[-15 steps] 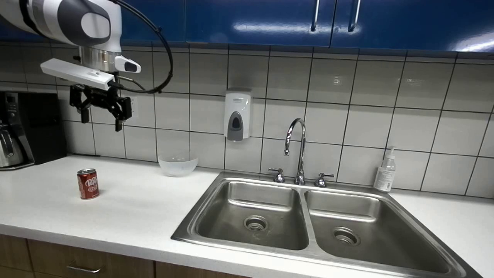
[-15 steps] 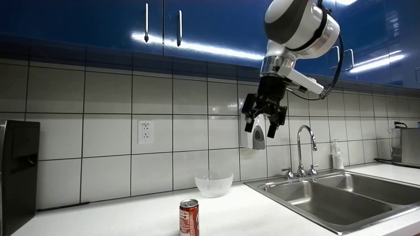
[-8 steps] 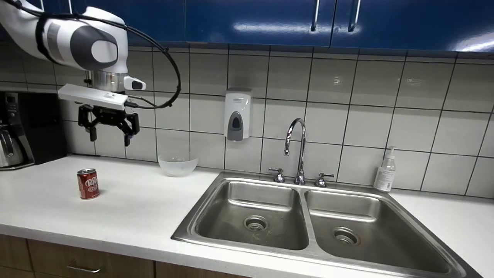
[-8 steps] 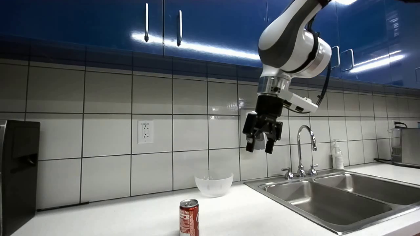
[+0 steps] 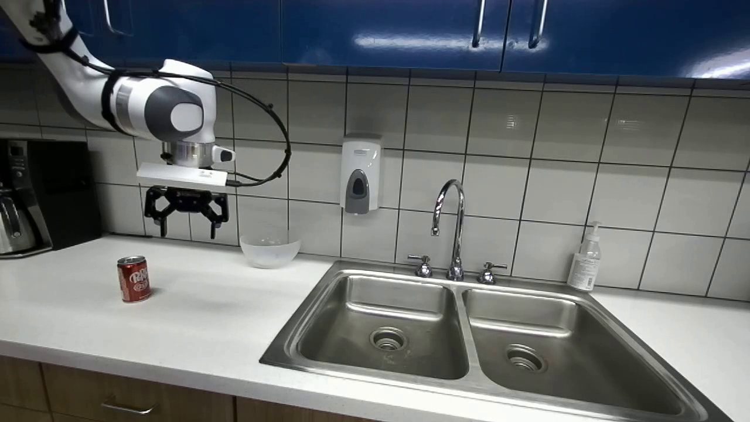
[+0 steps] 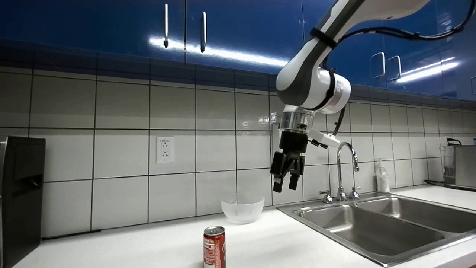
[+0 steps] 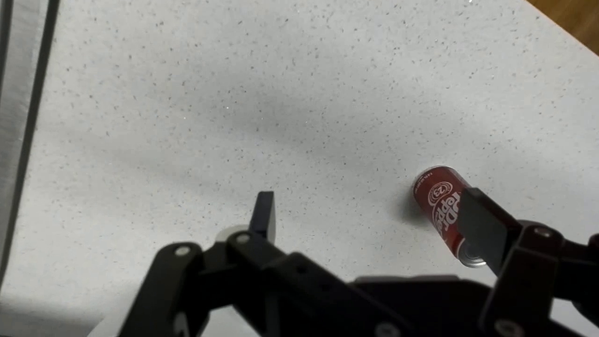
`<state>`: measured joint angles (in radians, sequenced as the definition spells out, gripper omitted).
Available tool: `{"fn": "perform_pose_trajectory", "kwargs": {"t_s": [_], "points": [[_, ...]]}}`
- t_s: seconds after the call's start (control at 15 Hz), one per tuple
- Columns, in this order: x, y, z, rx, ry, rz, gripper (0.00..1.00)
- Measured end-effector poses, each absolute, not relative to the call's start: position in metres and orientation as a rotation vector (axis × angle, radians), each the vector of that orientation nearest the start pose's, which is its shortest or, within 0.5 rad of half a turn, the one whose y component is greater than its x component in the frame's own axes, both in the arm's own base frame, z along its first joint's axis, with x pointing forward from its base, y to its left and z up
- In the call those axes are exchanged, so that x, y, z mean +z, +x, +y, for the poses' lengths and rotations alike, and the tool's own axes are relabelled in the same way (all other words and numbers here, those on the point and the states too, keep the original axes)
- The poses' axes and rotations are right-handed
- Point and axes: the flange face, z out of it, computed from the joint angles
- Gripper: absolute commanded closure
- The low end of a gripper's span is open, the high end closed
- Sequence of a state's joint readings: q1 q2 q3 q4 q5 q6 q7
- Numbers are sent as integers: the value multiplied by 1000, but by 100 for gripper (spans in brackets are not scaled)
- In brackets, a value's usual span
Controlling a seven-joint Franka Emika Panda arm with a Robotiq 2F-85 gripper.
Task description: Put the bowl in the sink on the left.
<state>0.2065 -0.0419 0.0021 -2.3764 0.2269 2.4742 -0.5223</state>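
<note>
Bowl (image 5: 269, 254) and can (image 5: 134, 280) on white counter (image 5: 205, 328)

You get white streaks of glare on the glossy blue cabinets (image 6: 241, 29) in both exterior views, while the upper wall tiles (image 5: 436, 114) sit in shade beneath them and the counter (image 5: 199, 328) reads bright. Your wrist view is greyer: soft bands of shadow cross the counter, a dim smudge lies beside the can (image 7: 437, 201), and the gripper (image 7: 369, 192) shows nearly black.
</note>
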Motion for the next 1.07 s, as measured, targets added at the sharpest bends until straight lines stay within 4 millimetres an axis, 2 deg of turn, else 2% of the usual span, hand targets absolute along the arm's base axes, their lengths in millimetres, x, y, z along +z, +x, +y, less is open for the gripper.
{"fn": "perform_pose_trajectory", "kwargs": {"t_s": [0.73,1.07], "points": [[288,611,129,-232,-2772,-1217,0],[280,657,139,-297,-2738,-1351,0]]}}
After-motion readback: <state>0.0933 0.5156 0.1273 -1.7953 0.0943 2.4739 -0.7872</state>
